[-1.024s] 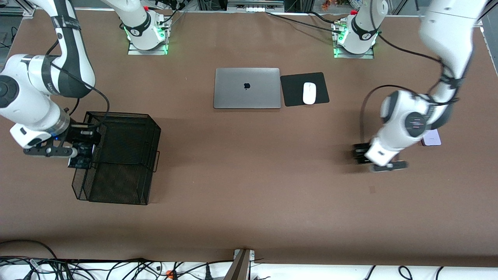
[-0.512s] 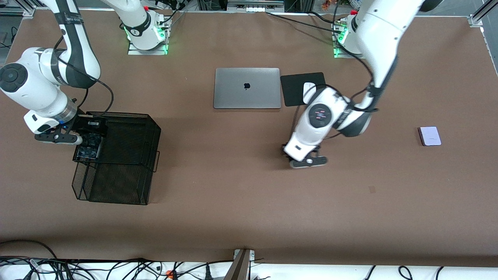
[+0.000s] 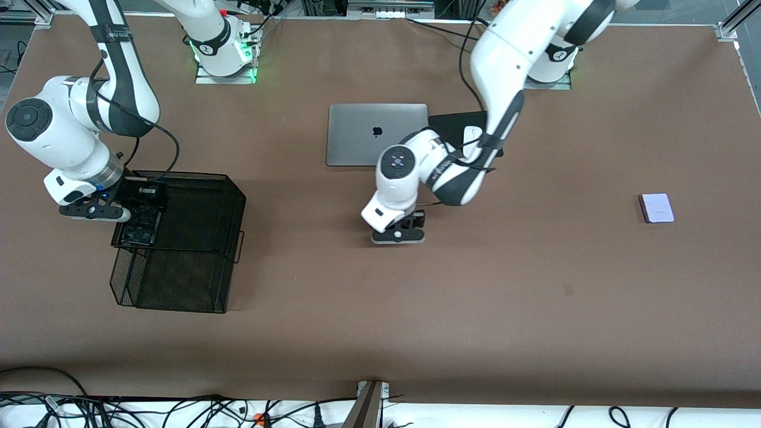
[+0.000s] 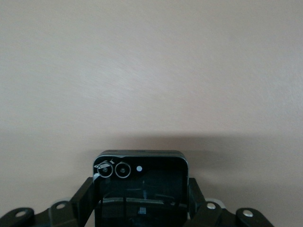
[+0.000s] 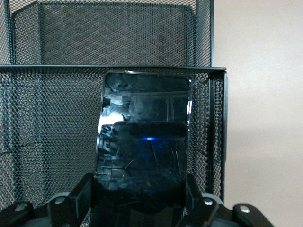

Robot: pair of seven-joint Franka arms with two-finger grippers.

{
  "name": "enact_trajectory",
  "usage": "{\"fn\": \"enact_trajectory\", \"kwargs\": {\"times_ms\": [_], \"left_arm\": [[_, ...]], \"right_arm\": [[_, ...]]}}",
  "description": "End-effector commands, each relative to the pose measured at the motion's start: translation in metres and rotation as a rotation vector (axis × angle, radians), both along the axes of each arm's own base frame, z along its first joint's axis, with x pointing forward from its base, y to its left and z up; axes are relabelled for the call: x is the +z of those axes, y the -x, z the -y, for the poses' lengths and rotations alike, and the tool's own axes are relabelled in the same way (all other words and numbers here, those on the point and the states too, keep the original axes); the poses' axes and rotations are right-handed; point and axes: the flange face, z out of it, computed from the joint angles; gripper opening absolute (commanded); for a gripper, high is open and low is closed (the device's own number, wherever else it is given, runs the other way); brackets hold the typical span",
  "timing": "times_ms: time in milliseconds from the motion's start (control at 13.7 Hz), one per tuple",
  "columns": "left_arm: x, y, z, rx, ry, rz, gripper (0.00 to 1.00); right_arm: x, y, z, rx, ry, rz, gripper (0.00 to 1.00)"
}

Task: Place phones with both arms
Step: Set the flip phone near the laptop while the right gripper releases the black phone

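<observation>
While both arms carry a phone, the step in hand looks like delivery of one to the black mesh basket (image 3: pixel 196 238), which I take as the landmark. The right gripper (image 3: pixel 140 205) hangs over the basket's edge toward the right arm's end of the table, its fingers clamped on the long black phone (image 3: pixel 138 226), which shows in the right wrist view (image 5: pixel 144 177) with the mesh compartments right beneath it. The left gripper (image 3: pixel 399 230) is well apart from the basket, over bare table close by the silver laptop (image 3: pixel 368 134), and grips the small black phone (image 4: pixel 140 189), seen in the left wrist view with its twin lenses. The lavender-white phone (image 3: pixel 656 208) lies flat on the table, farthest from the basket, toward the left arm's end.

Next, I judge, the right gripper needs to lower the long phone into a compartment and let go, clearing the wire rim, while the left arm must set the small phone down on the table by the laptop.
</observation>
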Motion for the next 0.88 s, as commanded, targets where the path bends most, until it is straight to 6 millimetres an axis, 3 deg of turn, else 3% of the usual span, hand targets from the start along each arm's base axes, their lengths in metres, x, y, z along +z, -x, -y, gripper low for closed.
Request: {"fn": "enact_trajectory", "kwargs": {"times_ms": [0,146,220,293,366,439,512,585,732,805], "left_arm": [[-0.014,-0.004,0.015,0.019,-0.023,0.019,0.0],[-0.016,-0.002,0.016,0.023,-0.024,0.016,0.0],[-0.016,-0.002,0.015,0.028,-0.024,0.017,0.57],[-0.016,-0.004,0.014,0.034,-0.026,0.022,1.0],[-0.012,-0.006,0.013,0.047,-0.022,0.027,1.0],[-0.007,-0.008,0.012,0.054,-0.017,0.029,1.0],[0.002,-0.012,0.009,0.063,-0.015,0.029,1.0],[0.014,-0.015,0.004,0.069,-0.035,0.014,1.0],[0.059,-0.038,-0.031,0.137,-0.053,-0.037,1.0],[0.076,-0.039,-0.041,0.138,-0.049,-0.086,1.0]], "right_arm": [[-0.004,-0.001,0.0,0.003,-0.011,0.027,0.0],[-0.007,-0.003,0.001,0.0,-0.01,0.033,0.0],[-0.011,-0.004,0.001,-0.001,-0.006,0.038,0.0],[-0.014,-0.005,0.002,-0.002,-0.004,0.036,0.0],[-0.015,-0.005,0.001,-0.001,-0.003,0.036,0.0],[-0.015,-0.005,0.001,-0.001,-0.003,0.036,0.29],[-0.014,-0.006,0.001,-0.002,-0.004,0.04,0.68],[-0.013,-0.007,0.001,-0.007,-0.009,0.043,0.75],[-0.01,-0.008,0.0,-0.008,-0.013,0.047,0.9],[-0.007,-0.01,0.0,-0.006,-0.013,0.048,0.97]]}}
